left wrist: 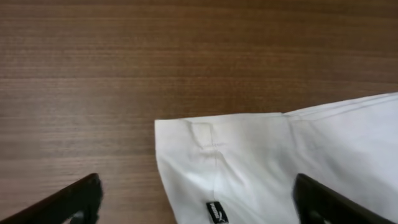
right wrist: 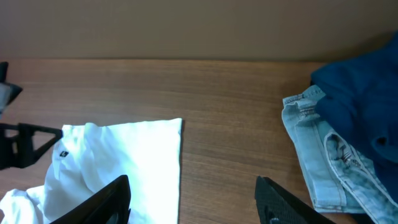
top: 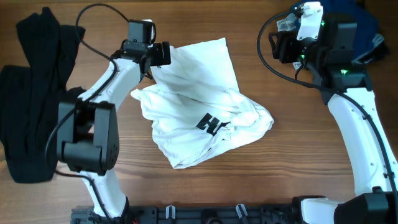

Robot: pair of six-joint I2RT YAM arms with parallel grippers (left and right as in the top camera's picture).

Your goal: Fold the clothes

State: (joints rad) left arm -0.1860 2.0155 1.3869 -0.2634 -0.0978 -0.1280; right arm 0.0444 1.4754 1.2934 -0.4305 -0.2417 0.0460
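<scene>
Overhead, the white shirt (top: pixel 199 112) lies bunched at the middle of the table (top: pixel 298 137). Its far-left panel is spread fairly flat, while the near-right part is heaped in folds around a black print. The left gripper (left wrist: pixel 198 190) hangs over that far-left corner with its fingers spread wide and nothing between them. The hem and a small black label sit just below it in the left wrist view. The right gripper (right wrist: pixel 193 190) is also spread and empty, well apart from the shirt at the far right, beside pale jeans (right wrist: pixel 323 149) and a dark blue garment (right wrist: pixel 360 93). A pile of black clothes (top: pixel 31 106) lies along the left edge.

With only one corner taken, I judge that a pull would drag the whole heap instead of flattening it. A deep pinch could also catch two layers, locking the creases in. The crumpled right side needs spreading first.
</scene>
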